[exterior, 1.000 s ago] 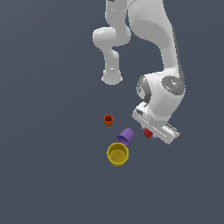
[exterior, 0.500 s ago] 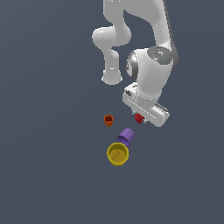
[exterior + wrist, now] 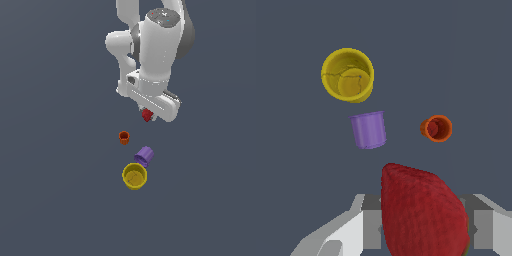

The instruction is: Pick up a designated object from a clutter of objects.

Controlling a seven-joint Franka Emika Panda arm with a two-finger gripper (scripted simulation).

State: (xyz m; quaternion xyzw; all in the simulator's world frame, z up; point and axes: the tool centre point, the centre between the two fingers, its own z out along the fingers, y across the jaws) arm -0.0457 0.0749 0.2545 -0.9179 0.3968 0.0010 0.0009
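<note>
My gripper point(image 3: 147, 116) is shut on the red strawberry point(image 3: 146, 115) and holds it in the air, above the cups and clear of the floor. In the wrist view the strawberry point(image 3: 423, 211) fills the space between the grey fingers point(image 3: 372, 227). Its green top is hidden. Below lie the tiny orange-red cup point(image 3: 124, 137), the purple cup point(image 3: 144, 156) on its side, and the yellow cup point(image 3: 134, 176) upright. The wrist view also shows the yellow cup point(image 3: 348, 75), the purple cup point(image 3: 368, 130) and the orange-red cup point(image 3: 436, 128).
The flat dark grey floor point(image 3: 55, 190) spreads all around the cups. The white arm point(image 3: 157, 45) rises to the top of the exterior view.
The gripper has risen with the strawberry in it and moved to the exterior view's left, away from the floor beside the purple cup. The cups have not moved.
</note>
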